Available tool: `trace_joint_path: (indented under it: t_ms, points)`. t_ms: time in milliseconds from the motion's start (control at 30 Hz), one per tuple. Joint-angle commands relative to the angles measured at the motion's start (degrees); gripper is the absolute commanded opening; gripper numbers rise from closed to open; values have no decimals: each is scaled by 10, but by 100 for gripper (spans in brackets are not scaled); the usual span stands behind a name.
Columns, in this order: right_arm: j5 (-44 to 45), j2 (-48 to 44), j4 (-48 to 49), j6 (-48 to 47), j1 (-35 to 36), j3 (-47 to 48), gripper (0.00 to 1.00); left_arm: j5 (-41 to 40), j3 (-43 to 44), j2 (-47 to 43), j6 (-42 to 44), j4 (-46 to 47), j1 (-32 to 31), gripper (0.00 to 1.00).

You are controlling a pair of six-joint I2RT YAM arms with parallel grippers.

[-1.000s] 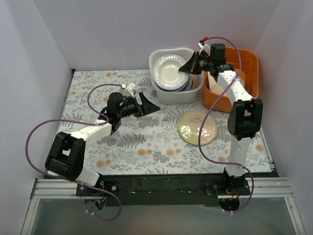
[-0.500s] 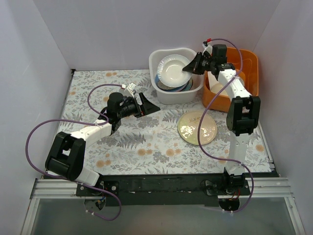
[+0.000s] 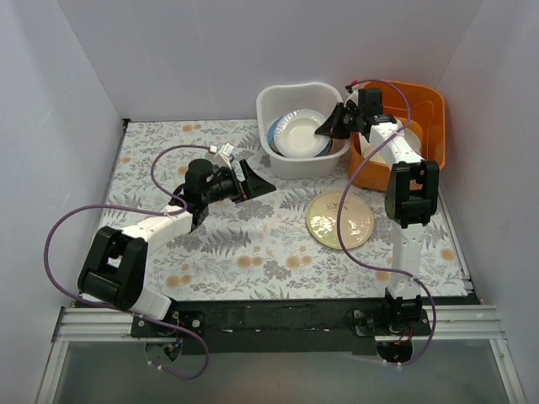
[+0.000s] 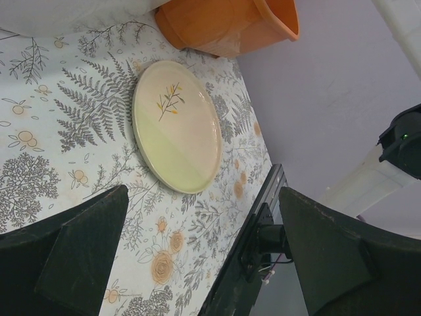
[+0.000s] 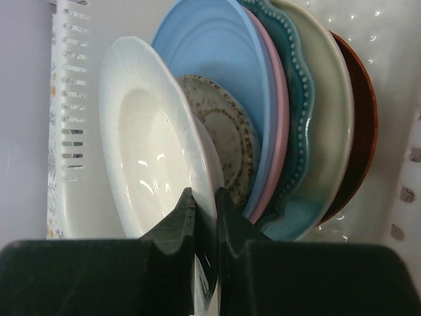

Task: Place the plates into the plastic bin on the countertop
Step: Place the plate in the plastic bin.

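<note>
The overhead view shares the cream-green plate (image 3: 339, 220) with the slanting left wrist and the plastic bin (image 3: 296, 165) with the seemingly nearer right wrist.

1 white plate (image 5: 141, 151), speckled-beige plate (image 5: 227, 141), blue plate (image 5: 210, 59), teal plate (image 5: 304, 85); cream-green plate (image 4: 176, 125) w/ sprig; orange tub (image 4: 230, 23); grey fern-print countertop (image 4: 85, 112).

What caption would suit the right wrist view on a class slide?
Right gripper pinches the white plate by its rim over stacked plates in the plastic bin.

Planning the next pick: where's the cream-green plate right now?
Top view: the cream-green plate lies flat on the countertop, right of centre, just on the near side of the orange tub and white bin.
</note>
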Motion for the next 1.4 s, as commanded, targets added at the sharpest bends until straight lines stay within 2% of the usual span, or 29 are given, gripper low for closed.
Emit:
trace_joint_path:
  t_ms: [0,167,267,467,700,867,1033,1167,1300,1367]
  points:
    - [-4,-3,21,-9,6,42,5,8,16,-2,11,-4,-1,98]
    - [3,0,15,-15,8,39,13,13,19,8,8,-1,-1,98]
    - [8,-2,13,-18,9,39,22,26,26,20,7,0,-1,98]
    - [20,-13,10,-25,9,39,33,31,31,35,11,-4,-1,98]
    - [51,-59,39,-32,12,9,54,32,31,39,14,-4,-1,98]
    - [89,-140,99,-27,15,-72,66,34,35,55,7,-4,-2,98]
    - [83,-193,113,-34,15,-106,68,35,35,82,3,2,-4,98]
    - [82,-266,114,-50,15,-177,69,32,41,114,0,10,-16,98]
    - [91,-353,140,-61,14,-334,71,26,58,149,0,9,-36,96]
    - [105,-403,142,-69,15,-383,72,20,74,170,3,2,-51,95]
